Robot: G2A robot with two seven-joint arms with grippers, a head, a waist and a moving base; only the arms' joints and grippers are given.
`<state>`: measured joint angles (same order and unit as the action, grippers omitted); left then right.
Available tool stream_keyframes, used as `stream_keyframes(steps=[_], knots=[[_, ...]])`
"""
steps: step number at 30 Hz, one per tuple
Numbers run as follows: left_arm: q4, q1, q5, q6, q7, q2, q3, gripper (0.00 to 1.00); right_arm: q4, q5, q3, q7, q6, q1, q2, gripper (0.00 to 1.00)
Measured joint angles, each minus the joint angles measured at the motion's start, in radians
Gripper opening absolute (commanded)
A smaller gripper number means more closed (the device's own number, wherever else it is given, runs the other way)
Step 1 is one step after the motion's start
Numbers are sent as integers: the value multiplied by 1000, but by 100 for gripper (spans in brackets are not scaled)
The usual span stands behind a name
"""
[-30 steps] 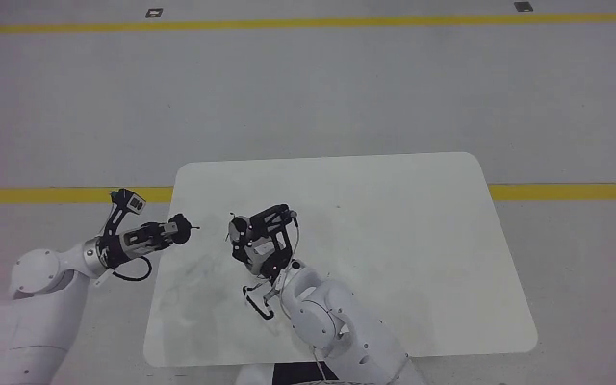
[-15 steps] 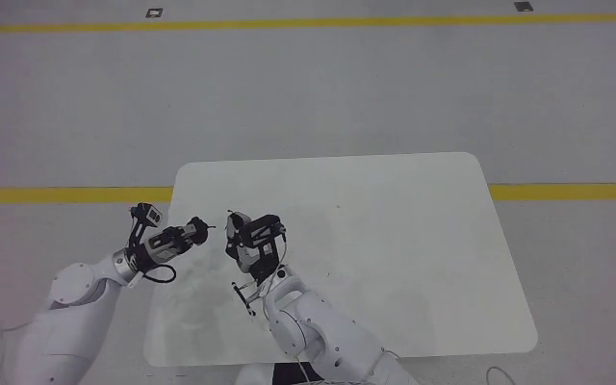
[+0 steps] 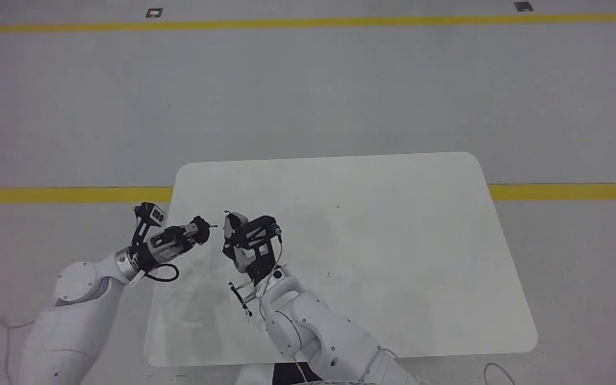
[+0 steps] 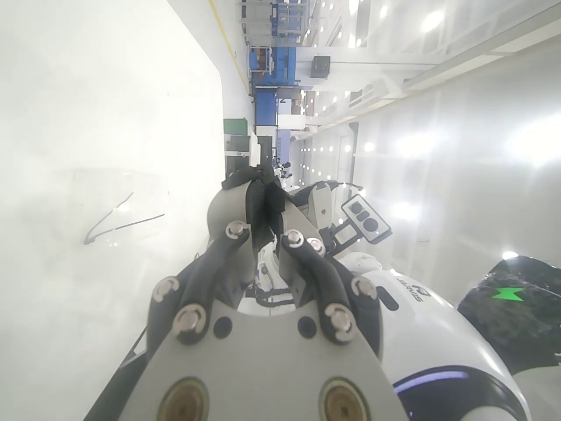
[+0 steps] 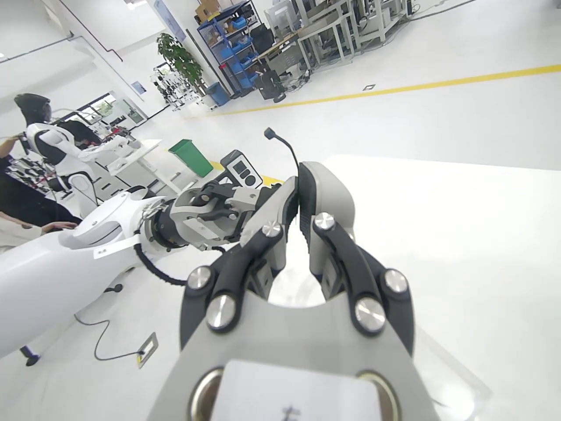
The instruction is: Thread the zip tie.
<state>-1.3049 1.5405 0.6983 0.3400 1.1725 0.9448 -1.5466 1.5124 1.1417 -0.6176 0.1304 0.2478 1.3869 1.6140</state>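
Observation:
A thin black zip tie sticks up out of my right gripper, which is shut on its strap; the small head curves away above the fingertips. From above, that right gripper hovers over the left part of the white table, with the zip tie's head just beyond it. My left gripper points at it from the left, a short gap away. The left gripper is shut, with a dark strip that looks like the zip tie's tail pinched at its tip.
A thin bent line, shadow or strap, lies on the table below the grippers. A black loop hangs under the left forearm. The table's left edge runs beneath the left arm. Open tabletop stretches to the right.
My left arm has swung in toward the right gripper, and the right gripper has shifted slightly left. The gap between the two is much narrower. Both stay shut.

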Motion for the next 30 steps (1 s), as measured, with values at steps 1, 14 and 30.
stream_keyframes(steps=[1, 14, 30], knots=[[0, 0, 0, 0, 0, 0, 0, 0, 0, 0, 0, 0, 0, 0, 0, 0], [-44, 18, -80, 0, -71, 1, 22, 0, 0, 0, 0, 0, 0, 0, 0, 0], [-50, 19, -86, 0, -70, 1, 23, 0, -7, 20, -2, -1, 12, 1, -1, 0]])
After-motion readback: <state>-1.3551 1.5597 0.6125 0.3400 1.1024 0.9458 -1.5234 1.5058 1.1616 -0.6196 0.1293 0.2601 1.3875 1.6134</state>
